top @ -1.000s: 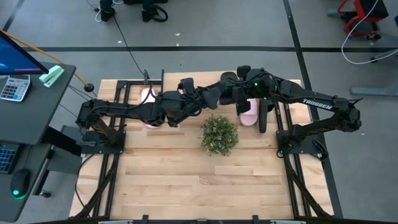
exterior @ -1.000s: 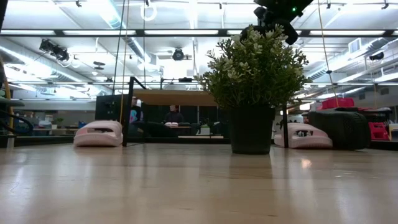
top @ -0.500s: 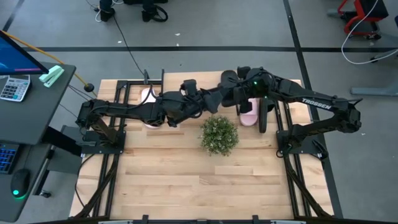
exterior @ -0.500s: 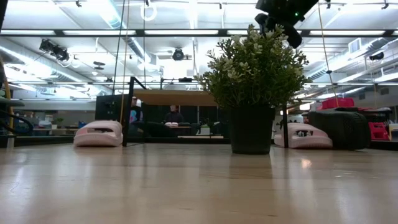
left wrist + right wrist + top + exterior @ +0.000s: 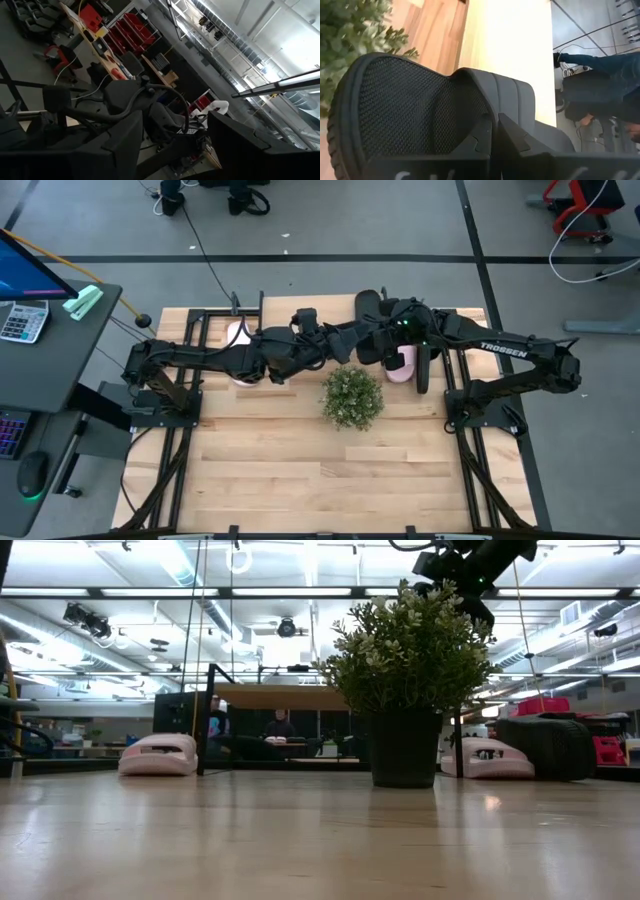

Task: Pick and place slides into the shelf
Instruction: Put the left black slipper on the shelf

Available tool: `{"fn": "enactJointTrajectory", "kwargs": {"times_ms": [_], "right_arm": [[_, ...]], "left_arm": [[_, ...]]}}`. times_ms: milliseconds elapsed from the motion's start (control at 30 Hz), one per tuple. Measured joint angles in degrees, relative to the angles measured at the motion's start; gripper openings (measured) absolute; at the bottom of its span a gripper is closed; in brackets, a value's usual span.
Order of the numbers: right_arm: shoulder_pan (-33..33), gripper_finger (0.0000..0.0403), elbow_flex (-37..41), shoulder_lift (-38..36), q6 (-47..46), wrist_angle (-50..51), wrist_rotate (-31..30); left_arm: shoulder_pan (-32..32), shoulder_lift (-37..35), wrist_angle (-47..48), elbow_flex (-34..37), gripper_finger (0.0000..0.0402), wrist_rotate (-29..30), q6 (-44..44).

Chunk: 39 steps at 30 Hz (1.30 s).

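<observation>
My right gripper [image 5: 378,340] hovers above the table's far middle, shut on a black slide [image 5: 410,110] that fills the right wrist view; the slide's end [image 5: 368,303] pokes out toward the far edge. My left gripper [image 5: 335,340] is raised close beside it, tipped upward and open [image 5: 175,145], holding nothing. One pink slide [image 5: 238,338] lies flat on the table under the left arm. The other pink slide [image 5: 400,366] lies by a second black slide [image 5: 545,747]. The shelf [image 5: 280,697] stands at the far edge on thin black legs. My right gripper pinches the black slide between its two fingers [image 5: 480,137], next to the ribbed broad strap [image 5: 515,102]. The fingers themselves cover the spot they grip. The slide is lifted clear of the table.
A potted plant [image 5: 352,395] stands mid-table just near of both grippers and hides part of the right one in the low view [image 5: 405,670]. The near half of the slatted tabletop [image 5: 320,480] is bare wood. Seated people show far behind the shelf.
My right gripper has turned with the black slide and sunk a little, staying high above the table. The slides on the table have not moved.
</observation>
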State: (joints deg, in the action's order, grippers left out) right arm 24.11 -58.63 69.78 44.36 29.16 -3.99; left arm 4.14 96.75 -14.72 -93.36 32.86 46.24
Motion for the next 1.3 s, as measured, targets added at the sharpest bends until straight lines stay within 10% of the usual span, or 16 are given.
{"fn": "enactJointTrajectory", "kwargs": {"times_ms": [1300], "right_arm": [[1.6,0.0045,0.0,0.1,-8.8,-0.4,2.0]], "left_arm": [[-0.2,0.0,1.6,0.0,0.0217,0.1,-1.1]]}}
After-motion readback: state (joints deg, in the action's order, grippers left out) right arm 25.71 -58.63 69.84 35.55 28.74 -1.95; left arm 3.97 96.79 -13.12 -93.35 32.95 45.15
